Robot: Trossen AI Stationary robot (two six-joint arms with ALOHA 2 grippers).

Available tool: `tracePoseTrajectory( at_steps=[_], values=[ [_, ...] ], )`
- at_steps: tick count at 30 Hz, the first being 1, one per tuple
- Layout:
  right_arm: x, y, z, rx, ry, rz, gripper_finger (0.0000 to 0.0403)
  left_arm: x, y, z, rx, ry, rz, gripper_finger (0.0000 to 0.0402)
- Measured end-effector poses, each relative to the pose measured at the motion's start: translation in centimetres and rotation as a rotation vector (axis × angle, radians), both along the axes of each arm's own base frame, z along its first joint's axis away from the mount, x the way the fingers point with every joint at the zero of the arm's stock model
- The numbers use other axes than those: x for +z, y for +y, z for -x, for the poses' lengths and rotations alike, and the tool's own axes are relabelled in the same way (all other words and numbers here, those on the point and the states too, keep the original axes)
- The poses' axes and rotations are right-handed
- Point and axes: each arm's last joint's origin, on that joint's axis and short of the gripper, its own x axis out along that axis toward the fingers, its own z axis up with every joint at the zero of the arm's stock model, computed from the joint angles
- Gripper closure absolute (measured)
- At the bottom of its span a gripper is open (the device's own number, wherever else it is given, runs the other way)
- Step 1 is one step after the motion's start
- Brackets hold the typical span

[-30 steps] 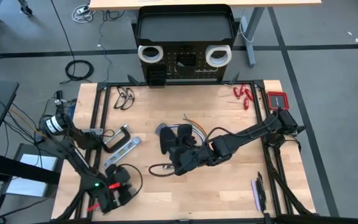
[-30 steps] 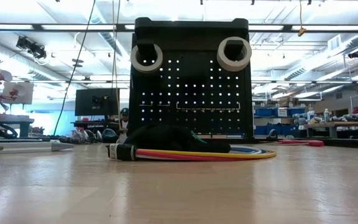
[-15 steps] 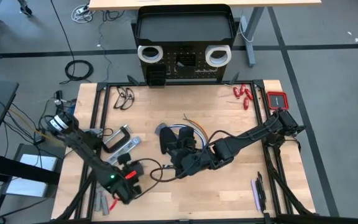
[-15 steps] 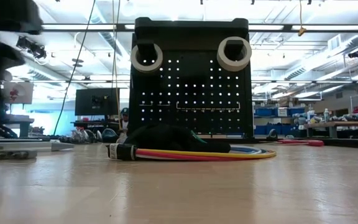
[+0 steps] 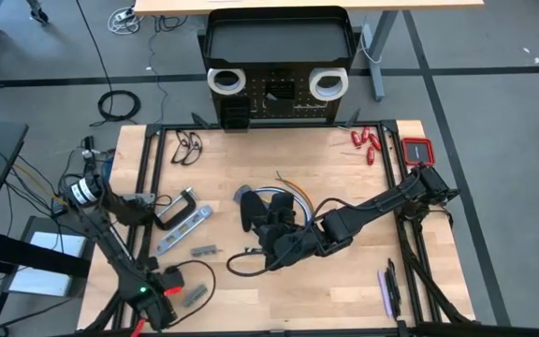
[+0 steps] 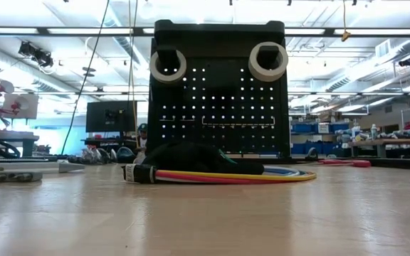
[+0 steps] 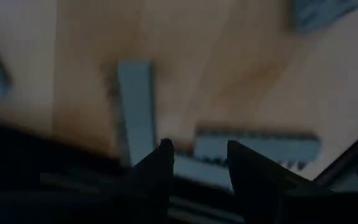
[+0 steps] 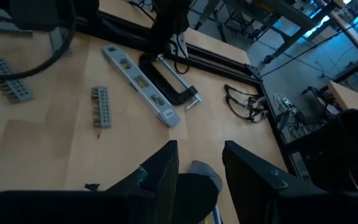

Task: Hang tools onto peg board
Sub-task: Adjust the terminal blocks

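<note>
The black peg board [image 5: 277, 56] stands at the table's far edge, with two white tape rolls [image 5: 225, 81] [image 5: 327, 84] hanging on its pegs. My left gripper [image 5: 168, 292] hovers open near the near left corner, above grey metal pieces [image 7: 257, 146] [image 5: 193, 296]. Another grey piece [image 5: 204, 250] lies on the wood. My right gripper [image 5: 271, 236] is raised over mid-table, part open above a black thing [image 5: 251, 215] beside coloured wire loops [image 6: 233, 175]. The silver-grey flat bar [image 5: 183, 229] and black clamp [image 5: 178, 206] lie left of centre. My right gripper has a part of the black thing [image 8: 192, 186] below its two fingers [image 8: 165, 163], coming in high from the table's right side. The thing rests on the table, and my gripper's own thin black cable [image 5: 240, 262] trails slack toward the near side. The gripper touches nothing.
Red-handled tools [image 5: 365, 142] and a red-and-black item [image 5: 417, 150] lie at the far right corner. A purple-handled tool [image 5: 385, 292] lies near the right edge, and a black wire tangle [image 5: 187, 148] at the far left. Bare wood lies right of centre.
My left gripper swung out toward mid-table, then drew back toward the near left corner. A grey piece now lies bare on the wood where the gripper had reached. My right gripper shifted slightly and the thin black wire loop beside it changed shape.
</note>
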Motion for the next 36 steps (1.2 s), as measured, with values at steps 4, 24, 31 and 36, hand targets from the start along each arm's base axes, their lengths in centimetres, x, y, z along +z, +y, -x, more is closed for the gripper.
tracePoseTrajectory(
  at_steps=[4,24,31,36],
  values=[
    [0.0,0.0,0.0,-0.002,-0.002,-0.005,0.0265,-0.8,-0.9,0.6,-0.006,0.083,0.037,0.0243],
    [0.0,0.4,0.1,-0.018,-0.024,-0.052,0.0265,-3.8,2.9,-6.4,-0.241,-0.048,-0.079,0.0245],
    [0.0,0.7,0.2,-0.007,-0.021,-0.065,0.0265,-1.3,6.5,-11.4,-0.331,-0.154,-0.305,0.0245],
    [-1.2,2.0,0.3,0.140,0.005,-0.102,0.0265,0.9,5.7,-10.9,-0.357,-0.083,-0.315,0.0245]
  ],
)
